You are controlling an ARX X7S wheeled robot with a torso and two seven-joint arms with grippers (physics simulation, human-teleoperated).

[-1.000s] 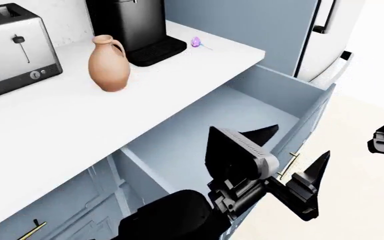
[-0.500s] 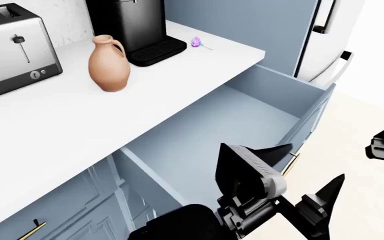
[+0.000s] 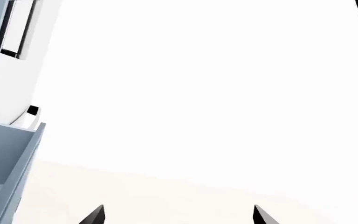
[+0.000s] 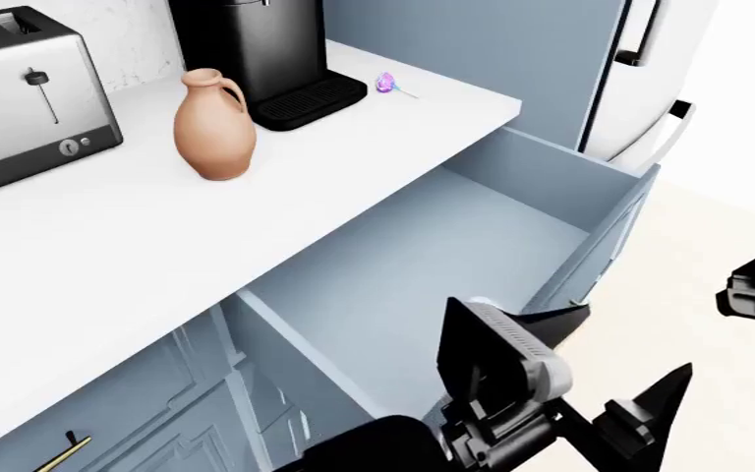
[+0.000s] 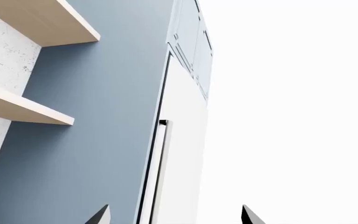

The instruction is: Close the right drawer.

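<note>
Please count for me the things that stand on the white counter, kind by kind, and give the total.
Toaster: 1
Clay jug: 1
Black coffee machine: 1
Small purple object, too small to identify: 1
Total: 4

Right drawer (image 4: 483, 236): wide, deep blue-grey box with smooth plain inner walls, pulled fully out from beneath the white countertop's front edge. Interior holds a small white item, mostly hidden behind the gripper. Panelled front faces outward; slim brass bar handle mostly hidden.
</note>
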